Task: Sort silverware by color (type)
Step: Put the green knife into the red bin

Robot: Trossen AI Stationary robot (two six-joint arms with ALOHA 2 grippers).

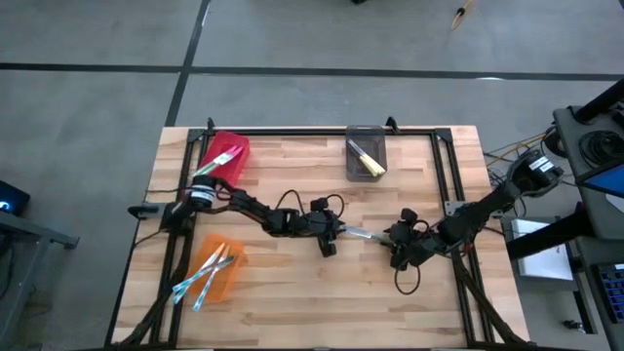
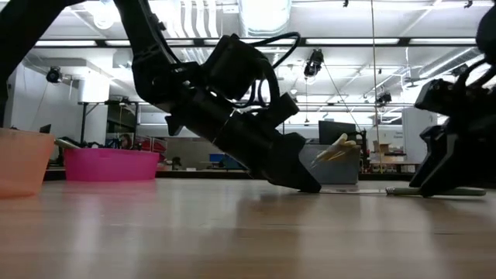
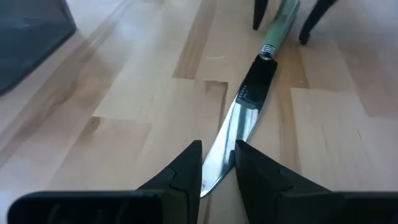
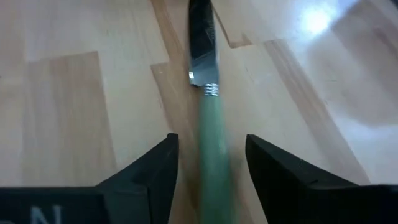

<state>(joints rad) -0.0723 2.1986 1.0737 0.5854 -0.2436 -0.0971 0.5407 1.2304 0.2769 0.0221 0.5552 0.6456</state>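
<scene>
You have one green knife (image 1: 363, 233) left mid-table, lying flat between both grippers. Your left gripper (image 3: 217, 171) is pinching its blade tip; your right gripper (image 4: 208, 165) stands released around the handle. The other knives already sit in the red bin (image 1: 232, 148), orange bin (image 1: 226, 276) and grey bin (image 1: 353, 156).

We see the knife (image 1: 363, 233) lying mid-table between both grippers. The left gripper (image 1: 336, 232) sits at its nine o'clock, the right gripper (image 1: 390, 235) at three.

Both arms meet low at mid-table: left gripper (image 3: 217, 168) jaws pinched narrow, right gripper (image 4: 211, 168) jaws spread.
</scene>
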